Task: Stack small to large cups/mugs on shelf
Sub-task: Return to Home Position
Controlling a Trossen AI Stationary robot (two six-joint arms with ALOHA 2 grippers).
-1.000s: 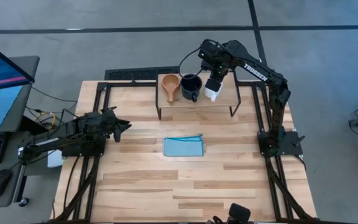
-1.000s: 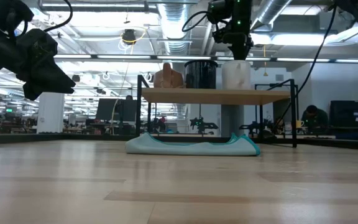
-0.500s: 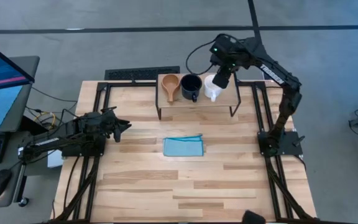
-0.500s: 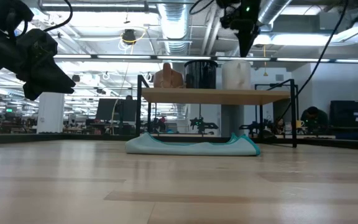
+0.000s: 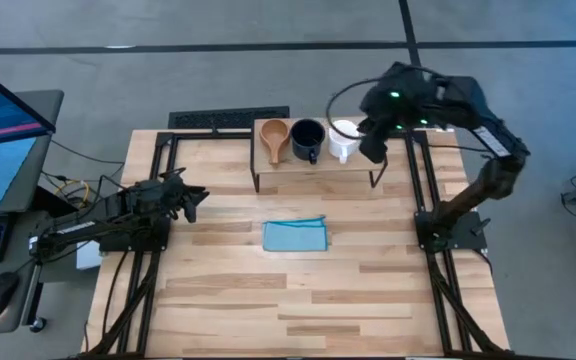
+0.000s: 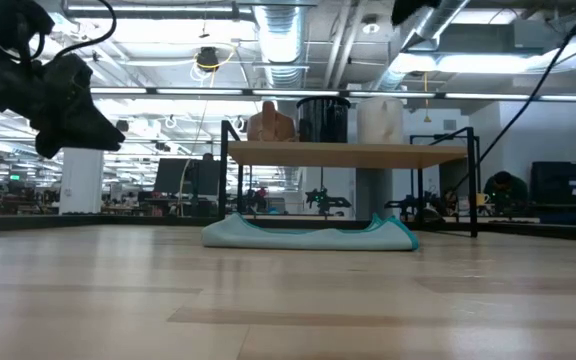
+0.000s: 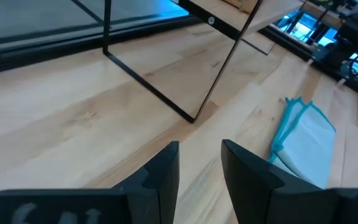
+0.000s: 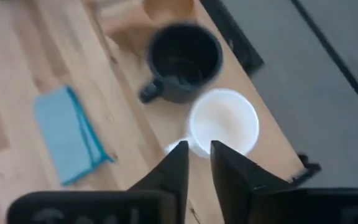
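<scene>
Shelf: a low wooden shelf [image 6: 348, 154] on thin black legs was seen standing at the far edge of the surface [image 5: 228, 290].
Cups on the shelf: three were set side by side in one row, none inside another; whether neighbours touched could not be told.
Wooden cup: the wooden cup [image 5: 274, 135] was placed at the left end of the row, its flat handle pointed toward the near edge of the shelf.
Navy mug: the navy mug [image 5: 308, 138] was placed in the middle, upright, mouth up.
White mug: the white mug [image 5: 344, 138] was placed at the right end, upright and free of any grip.
Right pincer: the right pincer [image 5: 373, 146] was held in the air over the right end of the shelf, just to the right of the white mug and well above it; in the right wrist view the mug was seen past the fingertips [image 8: 178, 163], apart from them.
Right pincer state: only a narrow gap was left between the fingers, and nothing was held.
Left pincer: the left pincer [image 5: 198, 197] was kept above the left part of the surface, well apart from the shelf; its fingers were narrowly parted and nothing was held.
Cloth: a folded blue cloth [image 5: 296, 236] was laid flat on the surface in front of the shelf, between the two arms.
</scene>
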